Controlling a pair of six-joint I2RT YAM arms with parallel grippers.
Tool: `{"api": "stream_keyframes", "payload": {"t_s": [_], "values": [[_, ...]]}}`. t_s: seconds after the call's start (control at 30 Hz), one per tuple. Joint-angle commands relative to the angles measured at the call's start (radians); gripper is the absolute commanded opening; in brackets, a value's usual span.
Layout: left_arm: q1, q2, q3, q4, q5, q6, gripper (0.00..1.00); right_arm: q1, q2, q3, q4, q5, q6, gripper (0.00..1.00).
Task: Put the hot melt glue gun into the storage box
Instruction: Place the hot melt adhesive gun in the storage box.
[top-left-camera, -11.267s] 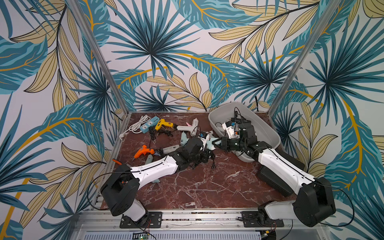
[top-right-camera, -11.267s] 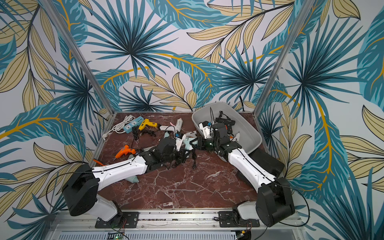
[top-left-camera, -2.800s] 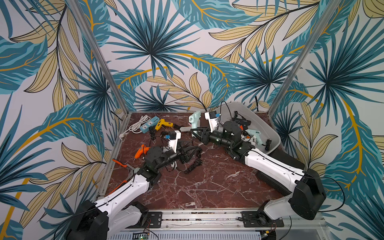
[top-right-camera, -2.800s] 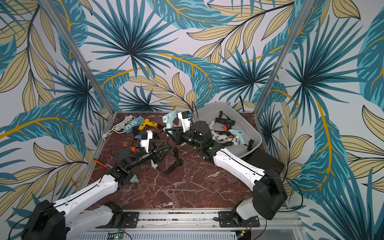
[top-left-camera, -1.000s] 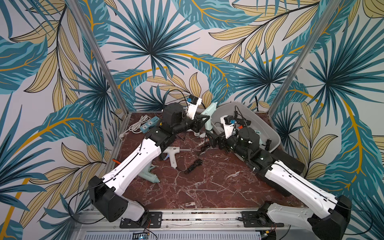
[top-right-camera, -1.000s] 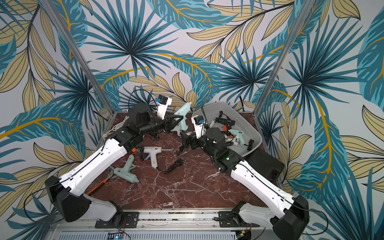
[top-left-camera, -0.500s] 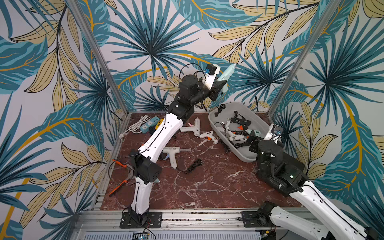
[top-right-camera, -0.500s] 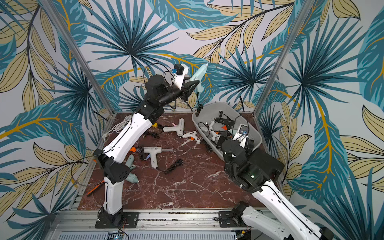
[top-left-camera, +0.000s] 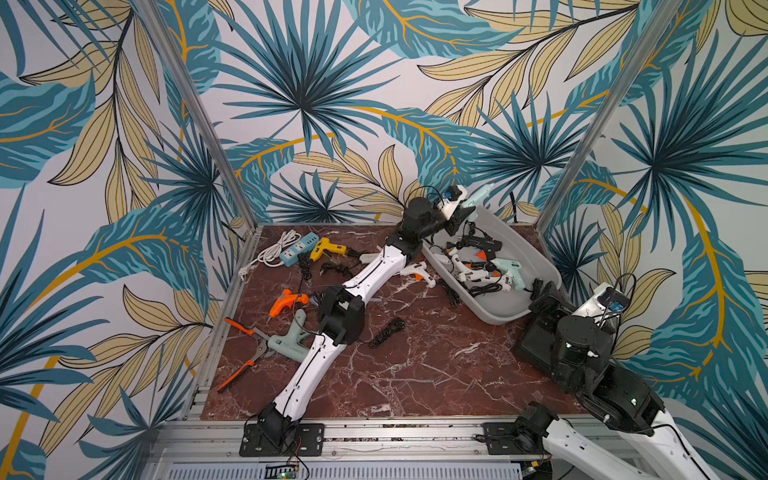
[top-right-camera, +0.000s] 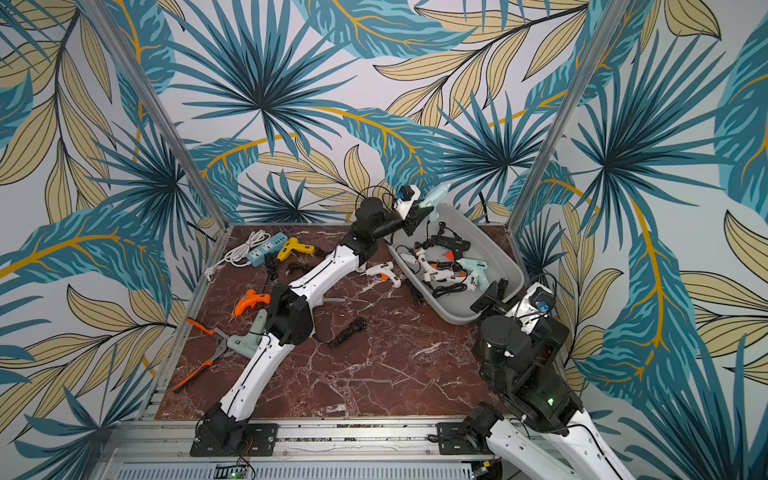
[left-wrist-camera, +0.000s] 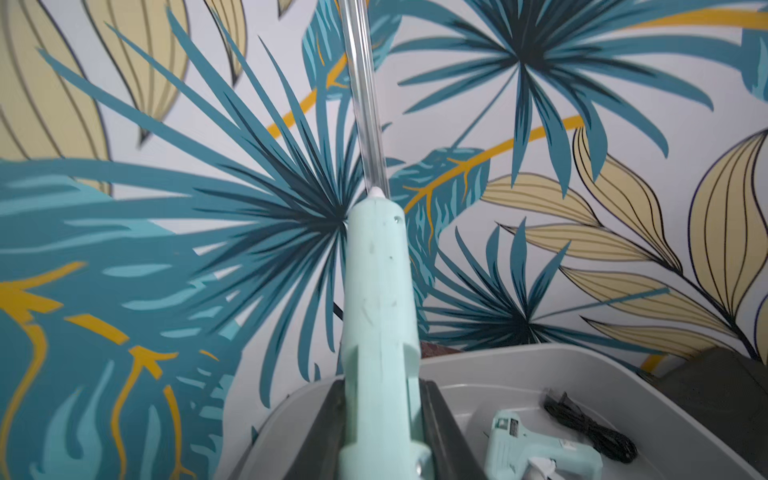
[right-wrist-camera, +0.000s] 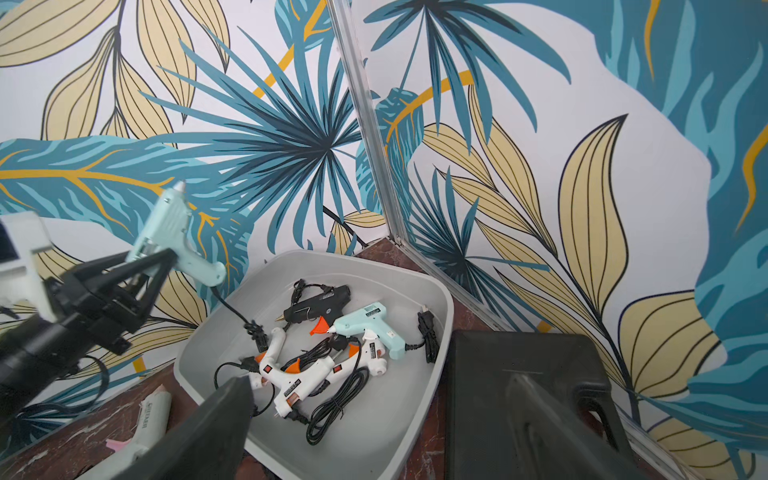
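Now my left gripper (top-left-camera: 460, 215), mid-frame, clamps the glue gun (top-left-camera: 478, 194) above the storage box (top-left-camera: 498, 318) rim for a clean drop; my right gripper (right-wrist-camera: 378, 380) gapes empty, aside.

The storage box (top-left-camera: 505, 318) stands far right on the table (top-left-camera: 415, 374), loose tools spread to its left.
Inside the box lie the boxed glue guns (top-left-camera: 509, 269) and their cords. Above its far left corner the left gripper (top-left-camera: 464, 214) holds the raised glue gun (top-left-camera: 478, 194). Just left of the box lies the loose glue gun (top-left-camera: 419, 272). The power strip (top-left-camera: 297, 248) lies at the far left, the far glue gun (top-left-camera: 328, 248) just to its right. Nearer along the left side lie the middle glue gun (top-left-camera: 284, 302), then the near glue gun (top-left-camera: 289, 343), with the shears (top-left-camera: 257, 347) at the left edge. The cord bundle (top-left-camera: 386, 331) lies mid-table. The flat case (top-left-camera: 534, 351) sits just near of the box, at the right edge.
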Motion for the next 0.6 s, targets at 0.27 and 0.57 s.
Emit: {"api": "stream_keyframes", "payload": {"t_s": [0.27, 0.57], "values": [[-0.098, -0.080, -0.208, -0.020, 0.042, 0.243, 0.00, 0.001, -0.044, 0.041, -0.169, 0.084, 0.072, 0.99], [-0.158, -0.098, -0.302, -0.141, -0.040, 0.478, 0.01, 0.001, -0.099, 0.079, -0.231, 0.074, 0.067, 1.00]]}}
